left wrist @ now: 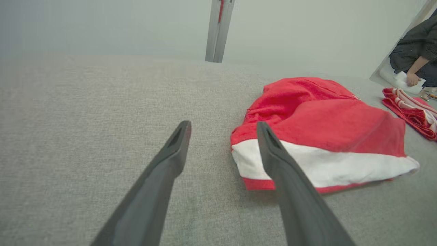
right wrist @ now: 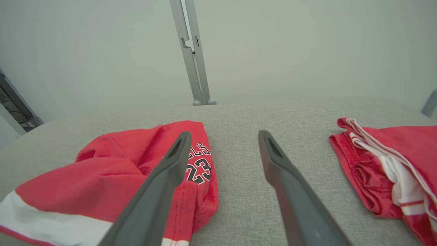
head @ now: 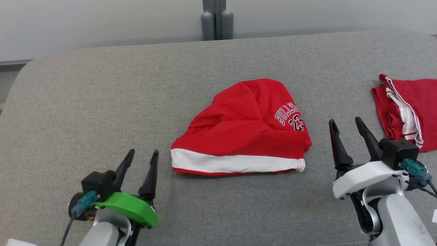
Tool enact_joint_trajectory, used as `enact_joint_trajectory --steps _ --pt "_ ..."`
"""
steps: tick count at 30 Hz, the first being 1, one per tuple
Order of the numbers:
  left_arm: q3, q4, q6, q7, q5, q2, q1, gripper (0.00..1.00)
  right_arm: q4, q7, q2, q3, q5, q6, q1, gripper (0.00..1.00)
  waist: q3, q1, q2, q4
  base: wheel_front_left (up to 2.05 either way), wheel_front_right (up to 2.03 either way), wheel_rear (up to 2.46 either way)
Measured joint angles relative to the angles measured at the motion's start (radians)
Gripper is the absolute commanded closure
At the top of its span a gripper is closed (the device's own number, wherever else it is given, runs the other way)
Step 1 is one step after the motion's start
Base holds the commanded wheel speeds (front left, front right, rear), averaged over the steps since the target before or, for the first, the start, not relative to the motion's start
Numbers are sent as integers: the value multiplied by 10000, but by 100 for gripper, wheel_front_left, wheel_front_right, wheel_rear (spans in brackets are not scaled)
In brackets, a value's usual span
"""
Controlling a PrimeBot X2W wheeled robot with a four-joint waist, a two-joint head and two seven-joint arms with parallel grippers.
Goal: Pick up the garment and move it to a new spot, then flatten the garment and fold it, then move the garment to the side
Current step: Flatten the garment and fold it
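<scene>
A red garment (head: 245, 128) with a white band along its near hem and "BULLS 23" lettering lies crumpled in the middle of the grey surface (head: 102, 102). It also shows in the left wrist view as the garment (left wrist: 324, 130) and in the right wrist view as the garment (right wrist: 112, 177). My left gripper (head: 143, 153) stands open to the garment's left, apart from it. To its right, my right gripper (head: 344, 123) is open too, with nothing between its fingers.
A second red and white garment (head: 406, 109) lies bunched at the right edge of the surface, just beyond my right gripper. A grey post (head: 216, 20) rises behind the far edge. A person's arm (left wrist: 414, 65) shows at the far right in the left wrist view.
</scene>
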Motion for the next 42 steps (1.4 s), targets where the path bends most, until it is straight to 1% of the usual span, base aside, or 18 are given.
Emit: enact_joint_trajectory --steps 5,9,16,20,23,30,33,42 --pt "1085 -736 104 -2 -65 88 291 0 -73 71 31 -73 -29 0 12 0 -61 0 0 36 0 0 0" --pt "1868 -1103 81 0 54 -73 287 0 -59 113 71 -128 -29 0 13 0 -128 0 0 36 0 0 0" --pt "3005 -1342 -399 0 696 -654 219 0 171 479 134 -136 -10 0 12 0 -169 0 0 -69 0 0 0" --pt "3398 -1371 -575 0 1020 -995 256 0 314 796 151 -38 58 -2 11 0 -111 0 0 -131 0 0 0" --pt "3712 -1361 -669 0 1229 -1135 354 0 416 1062 150 138 113 -2 9 0 -41 0 0 -134 0 0 0" --pt "3969 -1365 -803 0 1521 -1300 417 0 1043 2027 -44 708 313 -2 -392 0 200 0 0 -46 0 0 0" --pt "3960 -1392 -834 0 1567 -1377 357 0 1453 2226 -69 1043 560 -2 -703 0 340 0 0 27 0 0 0" --pt "3689 -1459 -842 0 1609 -1476 217 0 2775 2033 -178 1944 1175 -2 -1670 0 672 0 0 249 0 0 0"
